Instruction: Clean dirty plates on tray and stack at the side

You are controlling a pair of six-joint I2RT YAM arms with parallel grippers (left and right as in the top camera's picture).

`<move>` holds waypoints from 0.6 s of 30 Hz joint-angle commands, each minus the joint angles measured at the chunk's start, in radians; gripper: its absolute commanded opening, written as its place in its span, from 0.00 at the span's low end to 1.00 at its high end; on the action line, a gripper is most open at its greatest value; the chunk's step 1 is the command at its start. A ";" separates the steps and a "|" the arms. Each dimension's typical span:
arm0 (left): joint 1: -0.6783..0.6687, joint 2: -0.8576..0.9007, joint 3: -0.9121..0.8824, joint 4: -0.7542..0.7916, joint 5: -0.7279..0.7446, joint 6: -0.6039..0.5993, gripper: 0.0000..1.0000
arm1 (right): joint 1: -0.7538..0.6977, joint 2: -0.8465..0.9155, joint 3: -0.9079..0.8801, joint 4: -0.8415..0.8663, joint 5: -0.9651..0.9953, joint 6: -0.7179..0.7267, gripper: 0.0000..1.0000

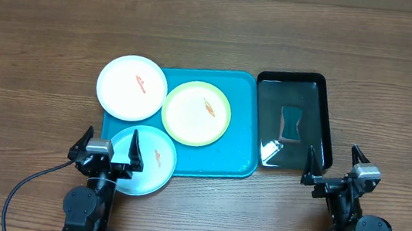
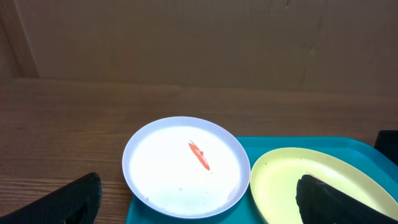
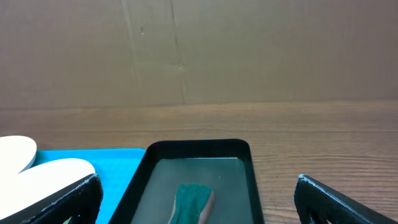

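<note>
- The turquoise tray (image 1: 236, 162) is lying at the centre of the overhead view on the wooden table (image 1: 44, 35).
- The white plate (image 1: 131, 87) is sitting over the tray's upper-left corner, overhanging the rim toward the left of the frame. It is carrying a small orange smear.
- The yellow-green plate (image 1: 196, 113) is resting fully inside the tray, just right of the white plate. It is also showing an orange smear.
- The light blue plate (image 1: 150, 160) is lying over the tray's lower-left corner, jutting past the lower rim. An orange smear is showing on it too.
- The black tray (image 1: 324, 106) is standing just right of the turquoise tray and is holding a green sponge (image 1: 291, 124).
- The left gripper (image 1: 112, 131) is hovering at the lower left of the frame, its fingers spread wide and holding nothing. One finger is overlapping the light blue plate in the overhead view.
- The right gripper (image 1: 333, 149) is hovering at the lower right, by the black tray's lower edge, its fingers likewise spread and empty.
- In the left wrist view, both fingers (image 2: 68, 202) are framing the white plate (image 2: 186, 165) and the yellow-green plate (image 2: 311, 186).
- In the right wrist view, the sponge (image 3: 193, 199) is showing between the parted fingers (image 3: 62, 202).
</note>
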 commanded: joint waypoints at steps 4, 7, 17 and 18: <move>0.004 -0.007 -0.003 0.018 0.002 0.023 1.00 | -0.009 -0.010 -0.011 0.005 0.005 -0.003 1.00; 0.004 -0.007 -0.003 0.031 0.003 0.018 1.00 | -0.008 -0.010 -0.011 0.005 0.006 -0.003 1.00; 0.004 -0.007 -0.003 0.025 0.227 -0.098 1.00 | -0.008 -0.010 -0.011 0.009 -0.058 0.077 1.00; 0.004 -0.007 -0.003 0.021 0.227 -0.098 1.00 | -0.008 -0.010 -0.011 0.009 -0.058 0.139 1.00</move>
